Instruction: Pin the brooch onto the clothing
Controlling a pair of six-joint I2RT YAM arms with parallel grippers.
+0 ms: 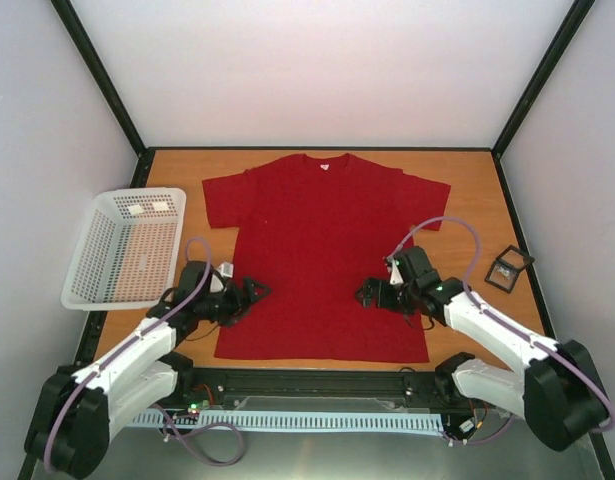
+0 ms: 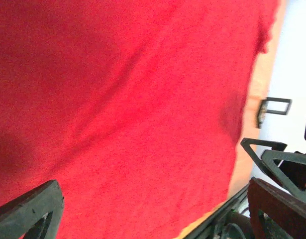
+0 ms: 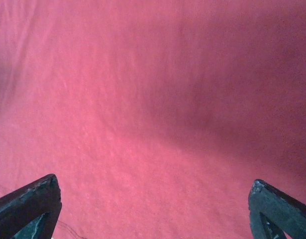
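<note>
The clothing, a red T-shirt (image 1: 322,255), lies flat on the wooden table with its collar at the far side. A small dark square-framed piece (image 1: 509,268), which I take for the brooch, sits on bare wood right of the shirt and shows in the left wrist view as the dark frame (image 2: 275,106). My left gripper (image 1: 253,292) hovers open over the shirt's lower left part, with only red cloth between its fingers (image 2: 153,199). My right gripper (image 1: 366,293) is open over the lower right part, again over plain cloth (image 3: 153,191). Neither holds anything.
A white mesh basket (image 1: 92,262) stands at the table's left edge. A black rail (image 1: 317,382) runs along the near edge between the arm bases. White walls close in the back and sides. The right arm's fingers (image 2: 272,154) show at the edge of the left wrist view.
</note>
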